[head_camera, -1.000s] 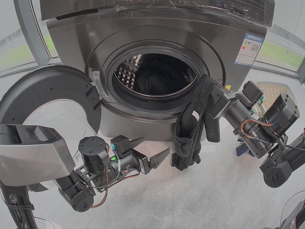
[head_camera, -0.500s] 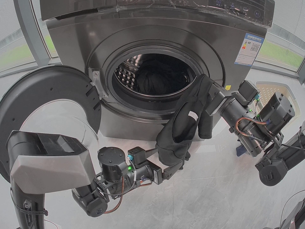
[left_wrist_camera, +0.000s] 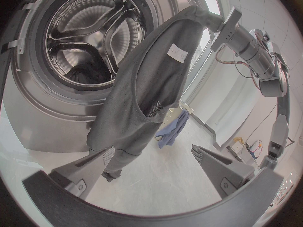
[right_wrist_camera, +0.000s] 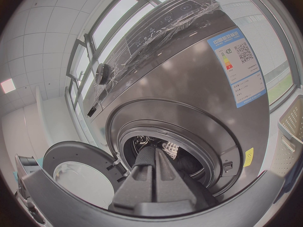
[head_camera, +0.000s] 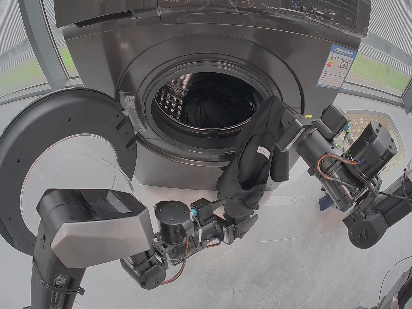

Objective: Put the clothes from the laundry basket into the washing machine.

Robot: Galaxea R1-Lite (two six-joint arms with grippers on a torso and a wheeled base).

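Moved since the earlier frames: the left gripper (head_camera: pixel 238 214) has travelled from 7 o'clock in the head view towards 6 o'clock and now sits under the hanging cloth. The right gripper (head_camera: pixel 281 112) has carried its load slightly up and towards the drum mouth.

- Right gripper (right_wrist_camera: pixel 153 152): fingers pressed together, pinching the top fold of a black garment (head_camera: pixel 251 164). Position: 4 o'clock edge of the drum mouth.
- Left gripper (left_wrist_camera: pixel 152 151): fingers spread, nothing clamped. The garment's lower end hangs between them and overlaps one fingertip (left_wrist_camera: pixel 109 153); actual contact cannot be told.
- Black garment (left_wrist_camera: pixel 148 89): hangs from the right gripper outside the opening, across the machine's front panel. Lower part bunched. White tag (head_camera: pixel 263 152) faces outward.
- Washing machine (head_camera: pixel 214 43): front loader, dark metal.
- Door (head_camera: pixel 64 125): swung fully open at 9 o'clock.
- Dark clothes (head_camera: pixel 214 104): already lying in the drum.
- Energy label (head_camera: pixel 337 67): on the front panel at 2 o'clock.
- Laundry basket (head_camera: pixel 369 123): pale and perforated, at 3 o'clock behind the right arm.
- Blue cloth (left_wrist_camera: pixel 173 131): draped over the basket's side.
- Floor (head_camera: pixel 279 262): grey tile.
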